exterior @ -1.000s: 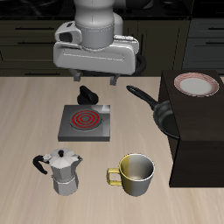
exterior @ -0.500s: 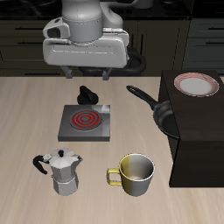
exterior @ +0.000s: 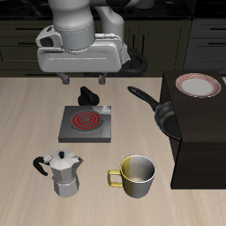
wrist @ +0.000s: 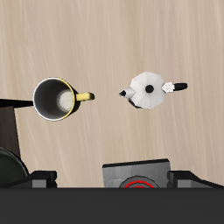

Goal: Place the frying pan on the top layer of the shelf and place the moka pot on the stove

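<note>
The pale wooden surface (exterior: pixel 26 124) carries everything here. Biggest on it is the shelf (exterior: pixel 207 146), a dark boxy unit standing at one side, its flat top holding a pink-rimmed white plate (exterior: pixel 198 85) toward the back. The frying pan (exterior: pixel 164 113) sits partly inside the shelf's open side, its long black handle (exterior: pixel 141 94) pointing away from the shelf toward the back of the surface; it is not on the top layer.

The robot's hand (exterior: pixel 81 78) hangs high above the back of the surface, well clear of every object, holding nothing; its two fingers (exterior: pixel 64 78) stand apart.

The stove (exterior: pixel 86 124) lies flat near the middle, its red coil bare, with a small black object (exterior: pixel 87 94) just behind it.

The yellowish metal mug (exterior: pixel 134 175) stands upright nearer the front edge, close to the shelf, with its handle toward the moka pot.

The moka pot (exterior: pixel 62 171) stands upright on the surface beside the mug, in front of the stove and apart from it. In the wrist view its black side handle (wrist: pixel 176 87) points away from the mug (wrist: pixel 54 98).
</note>
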Tool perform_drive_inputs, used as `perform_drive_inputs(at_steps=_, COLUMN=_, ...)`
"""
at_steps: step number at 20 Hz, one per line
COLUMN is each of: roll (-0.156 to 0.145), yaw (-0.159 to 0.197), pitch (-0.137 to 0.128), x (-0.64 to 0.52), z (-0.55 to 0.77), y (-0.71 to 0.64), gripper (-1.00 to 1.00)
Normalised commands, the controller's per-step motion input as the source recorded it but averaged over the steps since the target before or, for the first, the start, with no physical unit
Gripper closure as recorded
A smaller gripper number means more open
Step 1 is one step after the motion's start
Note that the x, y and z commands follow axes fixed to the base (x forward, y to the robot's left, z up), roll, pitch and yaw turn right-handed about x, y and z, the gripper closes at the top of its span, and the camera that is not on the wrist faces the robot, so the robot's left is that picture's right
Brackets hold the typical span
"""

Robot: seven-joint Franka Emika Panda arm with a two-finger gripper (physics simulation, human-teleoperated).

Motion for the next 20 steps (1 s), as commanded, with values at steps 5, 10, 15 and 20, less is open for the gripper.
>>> perform_drive_inputs(at_steps=5, roll=-0.046, yaw=0.022, pitch=-0.027, x=-0.05, z=-0.01, y=-0.34, gripper=-1.0)
perform_drive_inputs(at_steps=10, roll=0.009, yaw=0.099, pitch=0.014, x=0.03, z=-0.37, y=-0.18, gripper=-1.0)
perform_drive_inputs(at_steps=15, roll=-0.025, yaw=0.009, pitch=0.002, x=0.11, z=-0.39, y=-0.18, gripper=-1.0)
perform_drive_inputs(at_steps=20, roll=0.0, yaw=0.057, pitch=-0.003, x=0.08, z=-0.31, y=-0.06, gripper=-1.0)
